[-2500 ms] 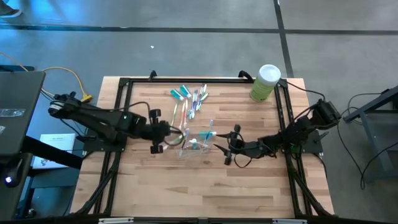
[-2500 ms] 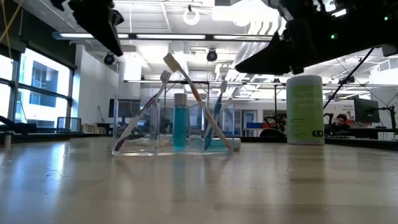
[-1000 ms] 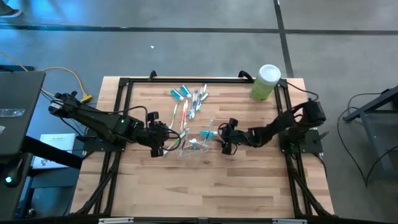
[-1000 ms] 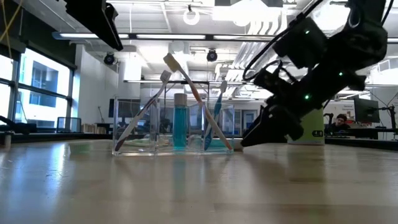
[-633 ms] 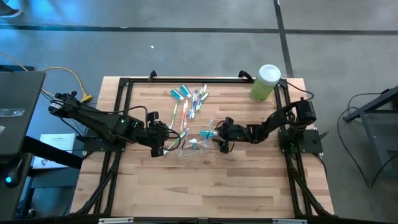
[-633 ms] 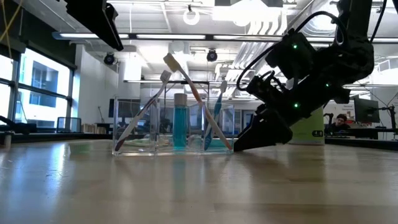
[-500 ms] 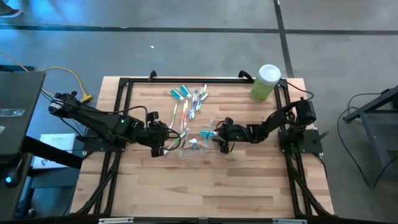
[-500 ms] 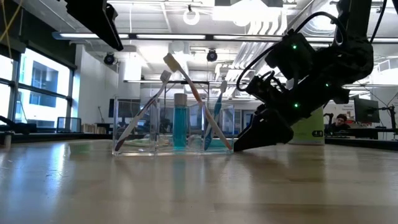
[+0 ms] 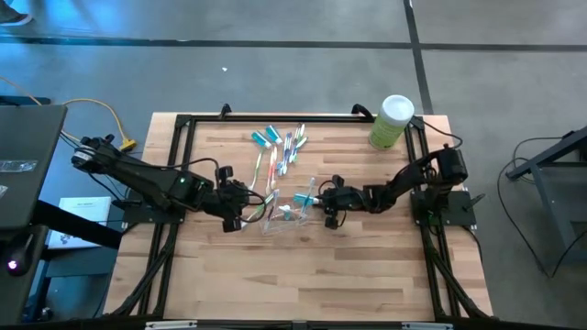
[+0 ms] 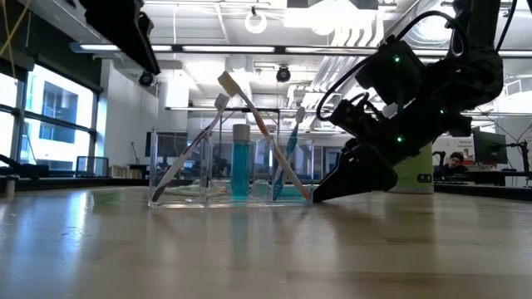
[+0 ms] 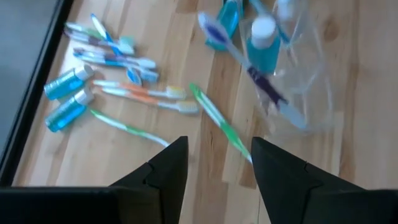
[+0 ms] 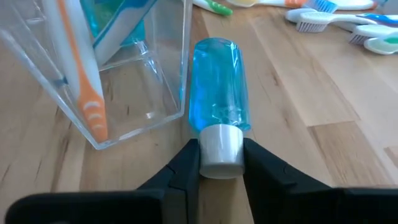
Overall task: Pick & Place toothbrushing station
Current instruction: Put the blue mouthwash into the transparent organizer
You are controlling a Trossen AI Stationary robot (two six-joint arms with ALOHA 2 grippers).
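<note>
Right gripper (image 12: 219,163), wide apart a second ago, has closed its fingers (image 12: 186,168) onto the white cap of a toothpaste tube (image 12: 216,93) lying flat on the table (image 9: 367,275), just beside the clear plastic cup (image 10: 233,170). The tube is translucent blue. Toothbrushes (image 10: 249,133) lean inside the cup; more toothbrushes (image 11: 137,93) lie loose nearby. Left gripper (image 11: 214,165) hovers beside the cup, jaws parted, holding nothing.

— What moved?
— The right gripper (image 12: 214,163) dropped from above to the table beside the clear cup (image 12: 134,74).
— And its fingers?
— Closed in on a blue tube's (image 12: 216,84) white cap.
</note>
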